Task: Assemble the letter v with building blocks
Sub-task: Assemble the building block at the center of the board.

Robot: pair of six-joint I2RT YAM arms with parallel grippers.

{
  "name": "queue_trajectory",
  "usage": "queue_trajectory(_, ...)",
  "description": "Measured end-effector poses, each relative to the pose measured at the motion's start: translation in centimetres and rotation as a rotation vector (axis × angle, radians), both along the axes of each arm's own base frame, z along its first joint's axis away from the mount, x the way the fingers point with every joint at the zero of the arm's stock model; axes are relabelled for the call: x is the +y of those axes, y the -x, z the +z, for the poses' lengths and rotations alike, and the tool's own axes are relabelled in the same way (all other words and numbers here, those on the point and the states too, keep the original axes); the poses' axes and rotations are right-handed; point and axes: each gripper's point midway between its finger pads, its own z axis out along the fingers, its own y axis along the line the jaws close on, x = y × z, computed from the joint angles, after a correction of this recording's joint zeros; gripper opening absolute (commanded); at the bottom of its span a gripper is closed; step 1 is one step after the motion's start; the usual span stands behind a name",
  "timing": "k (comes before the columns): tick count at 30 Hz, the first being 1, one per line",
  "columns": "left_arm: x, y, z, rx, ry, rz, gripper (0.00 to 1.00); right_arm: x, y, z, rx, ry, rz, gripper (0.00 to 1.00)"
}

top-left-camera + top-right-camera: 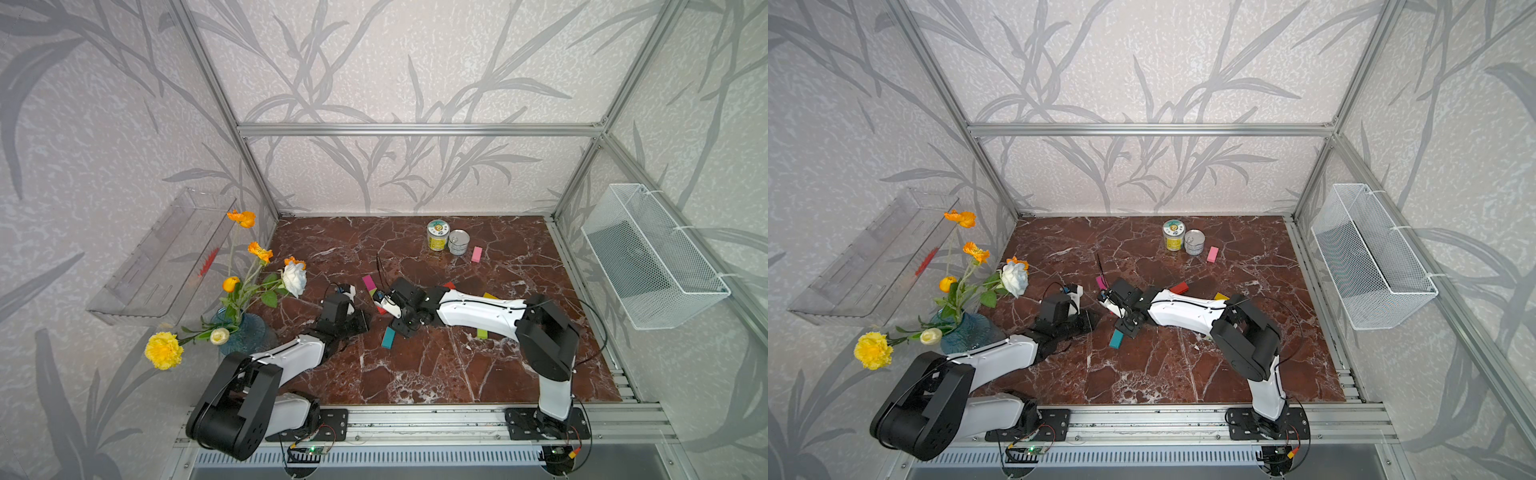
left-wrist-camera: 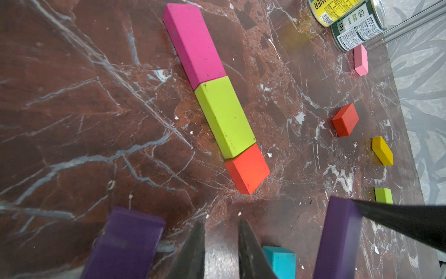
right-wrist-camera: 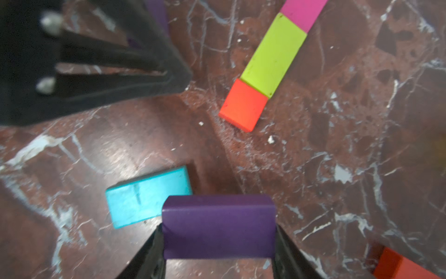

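A straight row of a magenta block (image 2: 193, 43), a lime green block (image 2: 224, 118) and an orange-red block (image 2: 247, 169) lies mid-table; the magenta end shows in a top view (image 1: 368, 282). My right gripper (image 3: 218, 232) is shut on a purple block (image 3: 218, 227) just above the marble, near the row's orange-red end (image 3: 243, 105). A teal block (image 3: 147, 196) lies flat beside it. My left gripper (image 2: 220, 223) hovers low facing the row, fingers slightly apart with nothing between them. A second purple block (image 2: 125, 241) sits beside it.
Loose blocks lie to the right: pink (image 1: 476, 254), red (image 1: 449, 285), yellow (image 1: 490, 296), lime (image 1: 482, 333). Two tin cans (image 1: 438, 235) (image 1: 459, 242) stand at the back. A flower vase (image 1: 243, 328) is at the left edge. A wire basket (image 1: 652, 257) hangs on the right wall.
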Motion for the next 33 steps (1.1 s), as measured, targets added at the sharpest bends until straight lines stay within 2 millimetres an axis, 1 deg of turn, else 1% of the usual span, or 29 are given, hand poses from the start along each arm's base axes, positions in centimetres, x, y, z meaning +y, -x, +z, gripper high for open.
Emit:
queue_trajectory(5, 0.0, 0.1, -0.4, 0.012, -0.003, -0.001, 0.25, -0.7, -1.9, -0.9, -0.007, 0.036, -0.075, 0.34)
queue_trajectory(10, 0.0, 0.0, -0.8, 0.023, -0.006, -0.002, 0.25, -1.4, -3.8, -1.1, 0.002, 0.040, -0.151, 0.35)
queue_trajectory(14, -0.2, -0.3, -0.5, 0.016, -0.003, -0.003, 0.25, -1.4, -5.0, -0.8, 0.006, 0.026, -0.192, 0.35)
queue_trajectory(17, -0.2, -0.3, -0.5, 0.016, -0.002, -0.003, 0.25, -1.0, -5.9, -1.0, 0.014, 0.020, -0.214, 0.36)
queue_trajectory(26, -0.4, -0.8, -0.1, 0.005, 0.003, -0.005, 0.23, -0.3, -6.4, -2.8, 0.063, 0.052, -0.238, 0.37)
queue_trajectory(33, -0.5, -0.7, -0.5, 0.018, 0.005, -0.011, 0.22, -0.6, -6.4, -3.3, 0.076, 0.067, -0.264, 0.41)
